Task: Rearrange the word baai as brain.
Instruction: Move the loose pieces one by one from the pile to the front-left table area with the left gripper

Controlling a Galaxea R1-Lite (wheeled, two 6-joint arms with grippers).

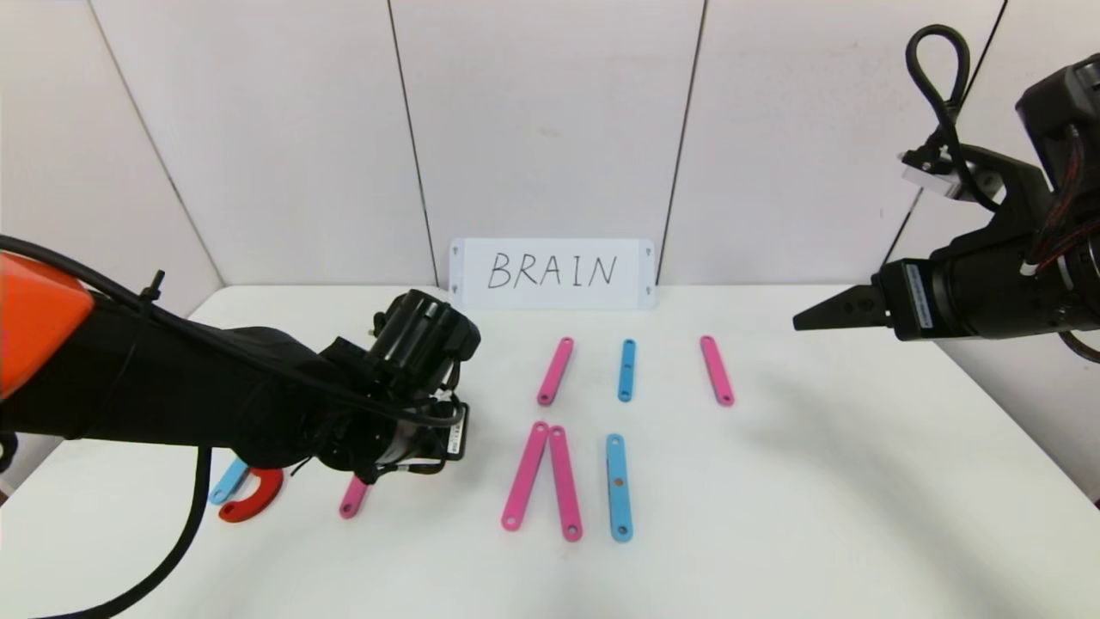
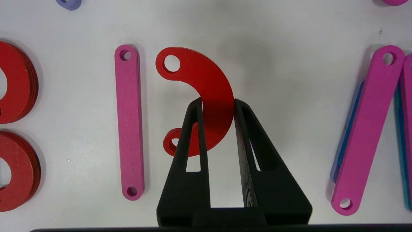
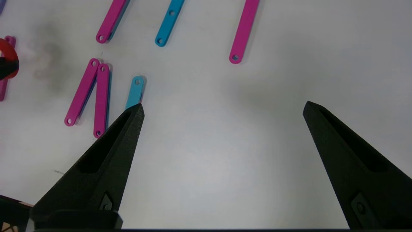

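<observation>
- White worktop (image 1: 773, 516) under pale wall panels.
- Left claw (image 2: 218, 103) pinches the flat red plastic C-curve (image 2: 206, 83) narrowly; seat it just beside the pink hole-ended strip (image 2: 129, 122), frame centre-left.
- Right claw (image 3: 222, 108) hangs wide, empty, upper right in head view.

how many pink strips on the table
5 pink strips: two in the back row, two meeting in front, one partly behind the left arm; others may be hidden there.
</observation>
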